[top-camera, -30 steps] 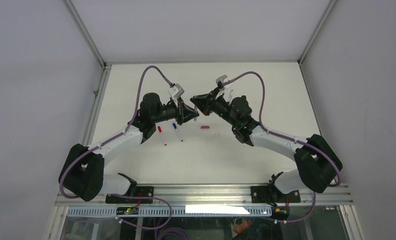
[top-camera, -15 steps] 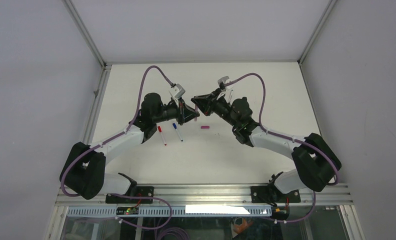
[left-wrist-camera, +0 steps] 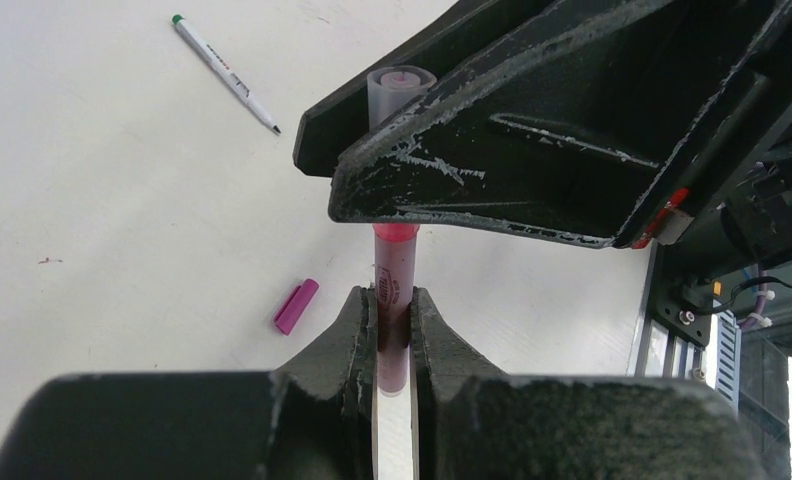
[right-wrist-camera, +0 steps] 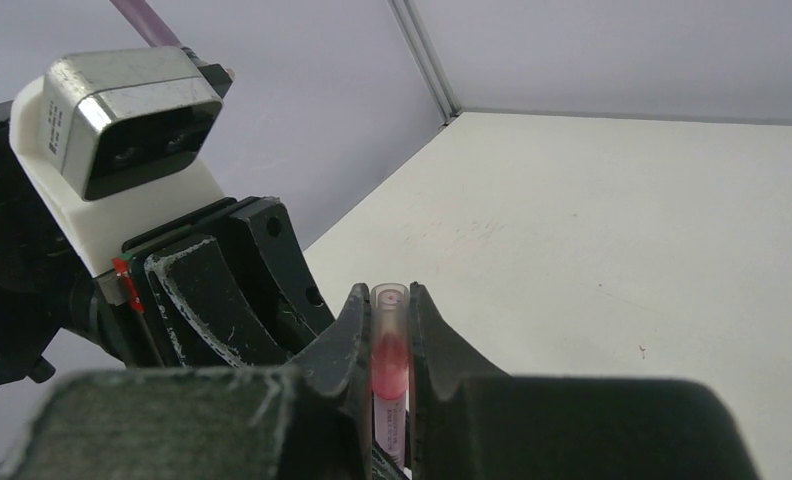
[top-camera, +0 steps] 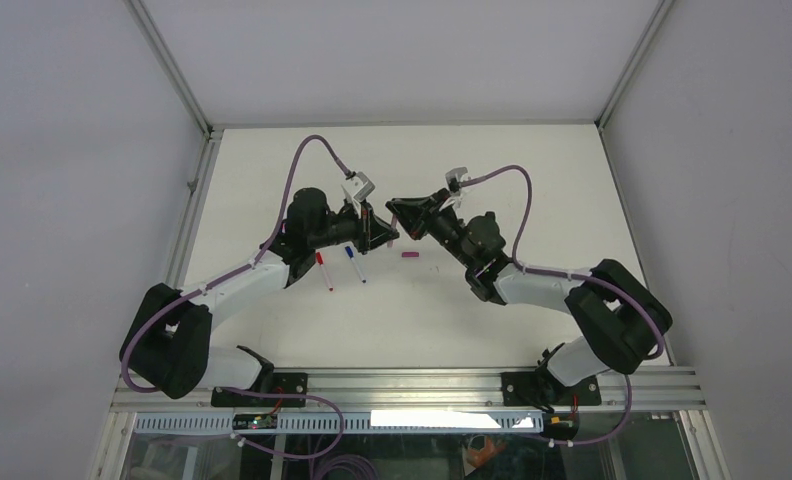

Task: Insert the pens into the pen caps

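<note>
One pink pen (left-wrist-camera: 394,285) is held in the air between the two arms, above the bench (top-camera: 532,170). It sits about midway between the left and right edges and somewhat nearer the far edge. Its upper end is a whitish, translucent tube with a pink core showing at the tip. Below that comes a short red-pink band, then a pink length with small print on it. I cannot tell where barrel ends and cap begins.

The left gripper (left-wrist-camera: 393,305) has its fingers pressed close together on the pink length, with only the pen's width between them. The right gripper (right-wrist-camera: 390,310) is likewise nearly closed, pinching the translucent end, whose tip pokes out just past its fingertips. The two grippers meet almost nose to nose, so the pen runs straight from one grip into the other.

A loose magenta cap (top-camera: 409,255) lies flat on the bench just on the near-edge side of the grippers. Toward the left edge from it lie a blue-ended pen (top-camera: 355,264) and a red-ended pen (top-camera: 323,270), side by side and apart. A green-ended pen (left-wrist-camera: 225,73) with a white barrel lies further off, clear of everything else.
</note>
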Robot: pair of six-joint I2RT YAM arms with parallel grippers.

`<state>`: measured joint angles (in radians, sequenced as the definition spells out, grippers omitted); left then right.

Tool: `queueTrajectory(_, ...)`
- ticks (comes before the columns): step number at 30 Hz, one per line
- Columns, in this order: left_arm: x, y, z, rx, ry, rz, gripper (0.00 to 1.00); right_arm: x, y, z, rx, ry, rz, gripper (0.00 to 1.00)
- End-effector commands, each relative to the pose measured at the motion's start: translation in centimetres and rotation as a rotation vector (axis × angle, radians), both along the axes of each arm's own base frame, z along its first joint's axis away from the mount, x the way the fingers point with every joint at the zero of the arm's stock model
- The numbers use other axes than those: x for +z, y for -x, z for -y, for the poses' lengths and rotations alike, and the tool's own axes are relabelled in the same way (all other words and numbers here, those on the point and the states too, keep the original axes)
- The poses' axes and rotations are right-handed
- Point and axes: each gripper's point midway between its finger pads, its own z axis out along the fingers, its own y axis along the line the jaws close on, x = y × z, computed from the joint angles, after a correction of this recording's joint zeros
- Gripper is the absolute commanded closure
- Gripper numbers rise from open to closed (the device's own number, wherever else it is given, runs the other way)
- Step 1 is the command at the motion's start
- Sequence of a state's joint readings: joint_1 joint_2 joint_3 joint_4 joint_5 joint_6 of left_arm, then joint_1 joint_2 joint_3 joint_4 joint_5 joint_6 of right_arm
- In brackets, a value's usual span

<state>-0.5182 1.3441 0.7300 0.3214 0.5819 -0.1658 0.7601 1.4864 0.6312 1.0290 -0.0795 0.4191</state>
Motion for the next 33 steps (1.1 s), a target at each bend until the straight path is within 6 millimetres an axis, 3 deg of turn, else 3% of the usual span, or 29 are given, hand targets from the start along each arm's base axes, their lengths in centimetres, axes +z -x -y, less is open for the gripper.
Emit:
queueTrajectory(1, 13.3, -3.6, -1.3, 0.143, 0.217, 0.411, 1.0, -9.6, 3.8, -1.3, 0.113, 0.164, -0.229, 1.0)
queueTrajectory(13, 16.0, -3.3, -3.4, 0.225, 0.303, 0.494, 1.0, -13.9, 4.7, -2.6, 0.153, 0.137, -0.361, 1.0)
queueTrajectory(18, 15.4, -3.1, -3.5, 0.22, 0.292, 0.485, 1.0, -13.7, 4.9, -2.8, 0.158, 0.128, -0.361, 1.0)
queueTrajectory(23, 12.3, -3.2, -3.4, 0.216, 0.23, 0.405, 1.0, -8.8, 3.4, -3.0, 0.142, 0.167, -0.254, 0.99)
queueTrajectory(24, 11.6, -3.2, -3.4, 0.22, 0.214, 0.386, 1.0, -7.0, 2.7, -2.9, 0.125, 0.172, -0.219, 0.87)
queueTrajectory(25, 11.0, -3.2, -3.5, 0.224, 0.197, 0.37, 1.0, -4.4, 1.9, -2.7, 0.099, 0.171, -0.157, 0.63)
queueTrajectory(27, 10.0, -3.0, -3.7, 0.227, 0.168, 0.341, 1.0, -0.5, 0.5, -1.6, 0.015, 0.148, -0.059, 0.35)
queueTrajectory(28, 9.5, -3.0, -3.8, 0.231, 0.154, 0.327, 1.0, 1.6, -0.3, -0.9, -0.027, 0.132, -0.013, 0.27)
queueTrajectory(30, 7.8, -3.0, -3.9, 0.232, 0.113, 0.277, 1.0, 6.1, -2.5, 1.2, -0.136, 0.093, 0.047, 0.2)
queueTrajectory(32, 5.2, -3.3, -3.9, 0.231, 0.046, 0.204, 1.0, 9.1, -4.5, 3.8, -0.258, 0.078, 0.066, 0.18)
queueTrajectory(33, 3.5, -3.5, -3.9, 0.233, 0.004, 0.164, 1.0, 9.5, -5.5, 5.3, -0.334, 0.098, 0.046, 0.17)
